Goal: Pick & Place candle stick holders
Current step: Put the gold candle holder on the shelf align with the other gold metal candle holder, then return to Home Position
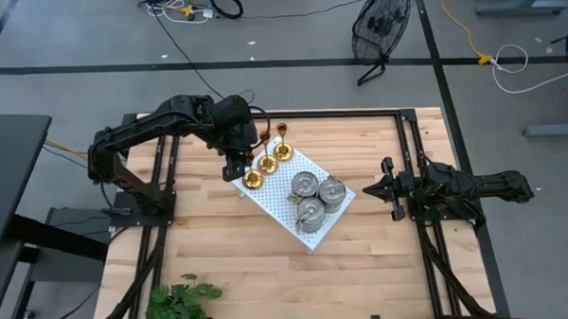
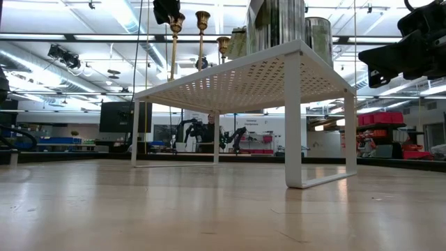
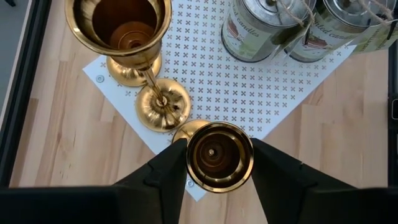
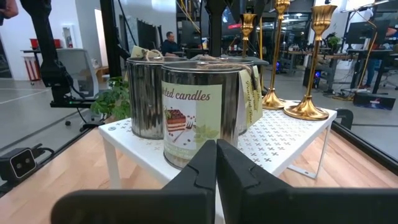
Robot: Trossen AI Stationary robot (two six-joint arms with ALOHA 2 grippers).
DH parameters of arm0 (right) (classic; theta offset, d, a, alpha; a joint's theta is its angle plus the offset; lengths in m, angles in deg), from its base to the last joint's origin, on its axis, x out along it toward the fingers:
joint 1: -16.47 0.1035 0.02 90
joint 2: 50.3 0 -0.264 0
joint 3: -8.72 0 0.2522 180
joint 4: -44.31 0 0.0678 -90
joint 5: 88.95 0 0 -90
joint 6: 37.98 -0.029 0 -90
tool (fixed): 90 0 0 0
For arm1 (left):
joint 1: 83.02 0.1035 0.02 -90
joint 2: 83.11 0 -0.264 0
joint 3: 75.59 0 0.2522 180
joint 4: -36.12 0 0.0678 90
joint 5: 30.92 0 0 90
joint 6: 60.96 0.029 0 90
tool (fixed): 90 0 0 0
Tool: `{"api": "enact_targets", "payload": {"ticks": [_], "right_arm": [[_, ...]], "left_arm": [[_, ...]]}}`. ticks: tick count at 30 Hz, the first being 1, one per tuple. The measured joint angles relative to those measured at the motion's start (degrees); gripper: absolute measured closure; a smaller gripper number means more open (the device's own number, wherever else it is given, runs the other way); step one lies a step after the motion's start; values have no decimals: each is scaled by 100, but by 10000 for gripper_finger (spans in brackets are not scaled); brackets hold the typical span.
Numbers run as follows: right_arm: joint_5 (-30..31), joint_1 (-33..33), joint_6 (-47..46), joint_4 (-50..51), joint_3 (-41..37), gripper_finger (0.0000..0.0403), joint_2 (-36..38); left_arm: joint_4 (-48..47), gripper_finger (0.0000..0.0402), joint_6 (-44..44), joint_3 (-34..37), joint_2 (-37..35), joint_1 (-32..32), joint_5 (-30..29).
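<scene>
Left wrist view has the nearest brass holder standing on the white board's corner with my left gripper clamped around its cup, two more brass holders and the silver tins beyond, while my right gripper waits closed beside the board.

A perforated board on legs stands mid-table, turned cornerwise. Three stemmed candle stick holders stand in a row along its far-left edge; three tins cluster on its right half, touching one another. The left gripper is over the nearest stemmed holder, a finger on each side of its cup. The right gripper waits right of the board, apart. A plant sits at the table's near-left edge.
</scene>
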Motion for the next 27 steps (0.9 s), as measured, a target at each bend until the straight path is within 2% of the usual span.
{"api": "enact_targets", "payload": {"ticks": [3,14,27], "right_arm": [[1,0,-1,0,0,387,-1],[0,0,1,0,0,387,-1],[2,-1,1,0,2,387,1]], "left_arm": [[-46,218,-18,13,11,2,64],[-22,134,-43,19,22,2,73],[-15,127,-48,11,15,2,85]]}}
